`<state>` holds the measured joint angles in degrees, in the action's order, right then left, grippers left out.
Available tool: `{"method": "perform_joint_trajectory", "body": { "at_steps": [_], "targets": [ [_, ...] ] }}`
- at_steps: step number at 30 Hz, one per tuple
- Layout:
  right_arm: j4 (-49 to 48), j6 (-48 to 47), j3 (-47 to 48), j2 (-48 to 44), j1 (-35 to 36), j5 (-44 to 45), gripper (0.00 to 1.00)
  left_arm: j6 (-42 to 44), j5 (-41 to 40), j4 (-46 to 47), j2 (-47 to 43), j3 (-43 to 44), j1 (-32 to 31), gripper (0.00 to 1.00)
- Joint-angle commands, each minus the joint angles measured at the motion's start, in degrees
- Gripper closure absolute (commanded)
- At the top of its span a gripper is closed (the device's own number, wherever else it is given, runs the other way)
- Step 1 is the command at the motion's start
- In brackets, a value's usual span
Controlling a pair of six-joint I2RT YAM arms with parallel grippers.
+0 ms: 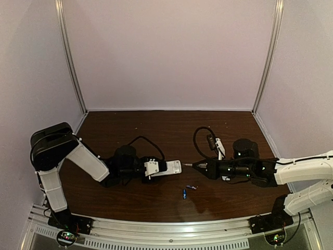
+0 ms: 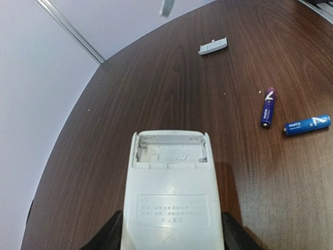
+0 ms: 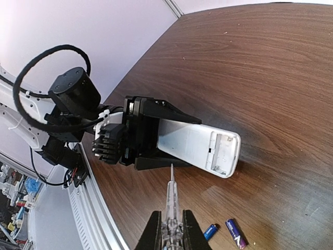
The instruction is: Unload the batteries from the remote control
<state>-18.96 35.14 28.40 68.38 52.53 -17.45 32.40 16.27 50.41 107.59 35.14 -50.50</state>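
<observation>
Left wrist view: the remote control (image 2: 171,192) is clasped at its sides by the left gripper (image 2: 171,232), back face up, with its battery compartment (image 2: 170,151) uncovered and empty. Two batteries (image 2: 268,107) are laid on the counter (image 2: 156,78) to its right, near each other but apart. A small white battery cover (image 2: 213,46) is seen farther off. The right gripper (image 3: 171,233) is clamped on a thin screwdriver (image 3: 170,195), its tip held just beside the remote control; contact cannot be told.
</observation>
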Motion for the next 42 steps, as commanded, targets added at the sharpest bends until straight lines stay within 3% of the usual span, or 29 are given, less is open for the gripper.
{"method": "perform_joint_trajectory", "body": {
  "at_steps": [1, 10, 23, 33, 38, 42],
  "targets": [
    [3.3, 0.3, -2.4, -4.7, 0.4, 3.3, 1.00, -2.7, 4.3, -2.1, 1.0, 2.5, 2.3, 1.00],
    [4.7, 0.4, -4.4, -9.3, 0.3, 4.9, 1.00, -2.3, 14.7, -10.4, 3.0, 5.3, 5.4, 1.00],
    [3.8, 1.0, -6.6, -11.2, 0.3, 5.7, 1.00, 0.0, 18.7, -17.8, 6.9, 8.2, 6.5, 0.98],
    [3.0, 1.3, -7.4, -11.5, 0.3, 5.8, 1.00, -0.5, 18.2, -18.0, 7.1, 7.5, 6.6, 0.73],
    [3.3, 1.2, -7.2, -11.5, 0.2, 5.8, 1.00, -1.0, 18.1, -17.5, 6.2, 7.0, 6.7, 0.53],
    [3.4, 1.2, -7.0, -11.3, 0.3, 5.8, 1.00, -2.5, 17.1, -14.0, 4.0, 4.7, 6.6, 0.28]
  ]
}}
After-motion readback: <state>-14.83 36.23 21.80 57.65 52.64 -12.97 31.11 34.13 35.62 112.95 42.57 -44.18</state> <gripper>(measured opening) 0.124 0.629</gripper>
